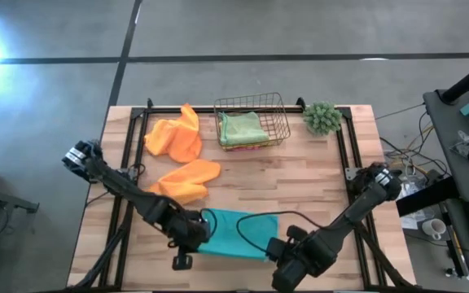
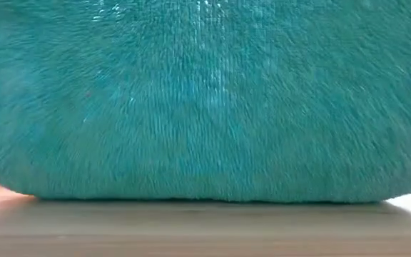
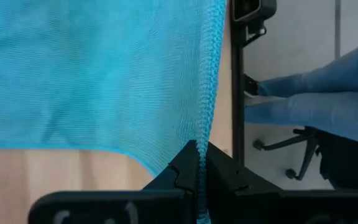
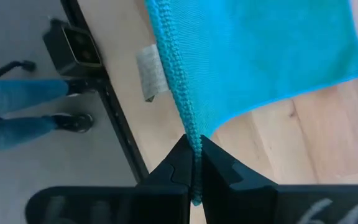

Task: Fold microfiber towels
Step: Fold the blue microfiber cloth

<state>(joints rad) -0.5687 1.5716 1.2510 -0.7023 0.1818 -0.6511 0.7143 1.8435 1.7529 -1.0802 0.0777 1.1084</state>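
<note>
A teal microfiber towel (image 1: pixel 236 233) lies spread near the table's front edge and fills the low view (image 2: pixel 205 100), its lower part on the tabletop. My left gripper (image 1: pixel 194 237) is shut on its near left corner. My right gripper (image 1: pixel 285 247) is shut on its near right corner. Two orange towels (image 1: pixel 176 134) (image 1: pixel 187 181) lie crumpled at the far left. A light green towel (image 1: pixel 243 127) sits folded on others in a wire basket (image 1: pixel 282 114). My left gripper pinches the teal towel's stitched edge at a corner (image 3: pixel 199 138) between its two fingers, slanting down from the far left. The cloth spreads away from the fingers toward the table. My right gripper pinches the stitched edge at the other near corner (image 4: pixel 191 132) between its two fingers, slanting down from the far right. The cloth fans out from the fingers over the wood.
A small green fuzzy plant (image 1: pixel 322 118) stands at the far right beside the basket. Black frame rails (image 1: pixel 129 146) run along the table's left and right sides. A person's legs in jeans (image 3: pixel 328 99) show beyond the near edge. A white tag (image 4: pixel 148 71) sticks out beside the towel's edge.
</note>
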